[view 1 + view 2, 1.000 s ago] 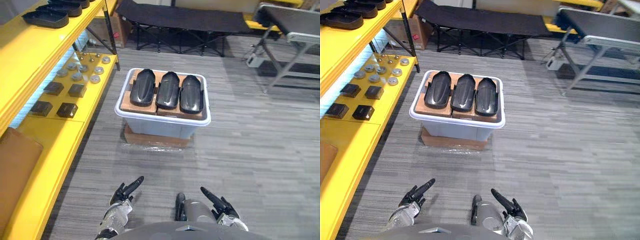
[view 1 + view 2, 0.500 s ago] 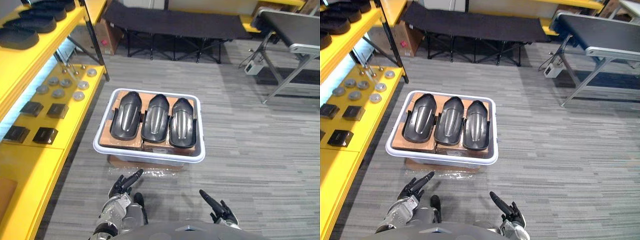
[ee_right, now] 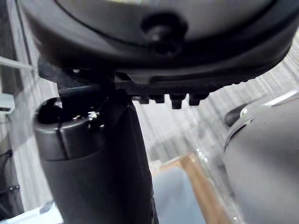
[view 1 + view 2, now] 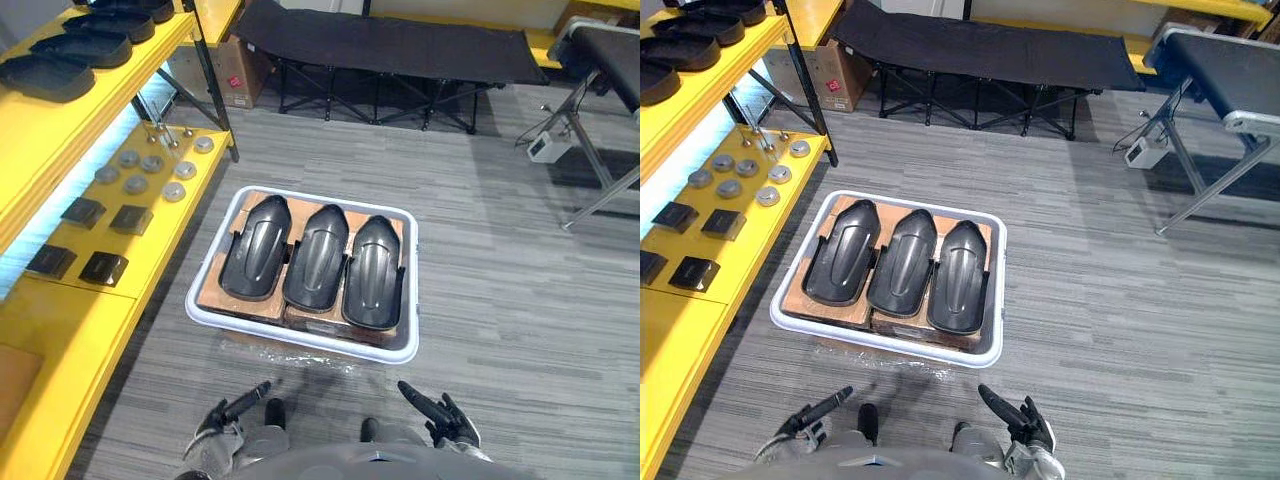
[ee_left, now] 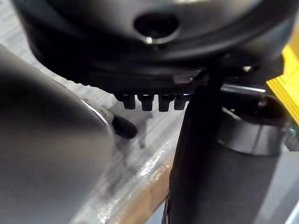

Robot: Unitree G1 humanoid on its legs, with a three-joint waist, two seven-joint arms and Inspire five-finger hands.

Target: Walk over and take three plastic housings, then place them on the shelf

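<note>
Three black plastic housings lie side by side on cardboard inside a white bin on the grey floor, just ahead of me. My left hand hangs low in front of the bin's near left corner, fingers straight, holding nothing. My right hand hangs low off the near right corner, also with straight fingers and nothing in it. The yellow shelf runs along the left, and several more black housings lie on its upper level.
On the shelf's lower level lie metal discs and dark square blocks. A black shelf post stands near the bin's far left. A black folding cot crosses the back, and a metal-legged stand is at the far right.
The camera has moved closer and the bin now lies nearer, just in front of both hands. Both hands stay low and open. The housings have not moved in the bin.
</note>
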